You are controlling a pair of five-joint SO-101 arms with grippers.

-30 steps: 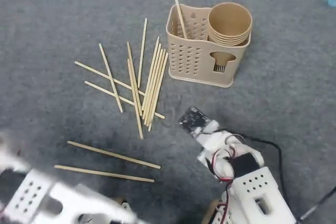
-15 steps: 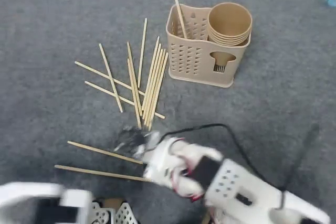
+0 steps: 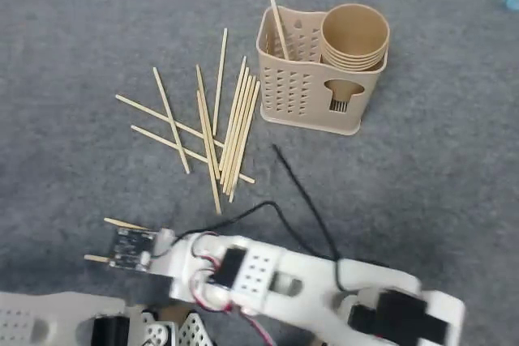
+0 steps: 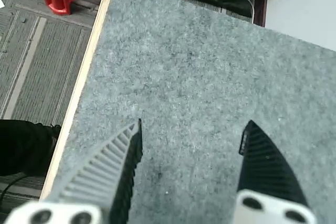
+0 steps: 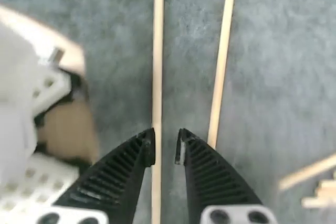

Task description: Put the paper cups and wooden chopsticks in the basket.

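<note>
Fingers (image 5: 126,171) on my right gripper (image 5: 165,141) sit barely parted over one chopstick (image 5: 158,51), and it runs along the gap, not across; left gripper (image 4: 193,127) gapes over bare carpet (image 4: 210,66).

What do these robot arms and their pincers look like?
White plastic arm with round holes, red and white wires, and a trailing black cable. The right end effector has two black, ribbed, pointed fingers; the left end effector has one grey and one black.
</note>
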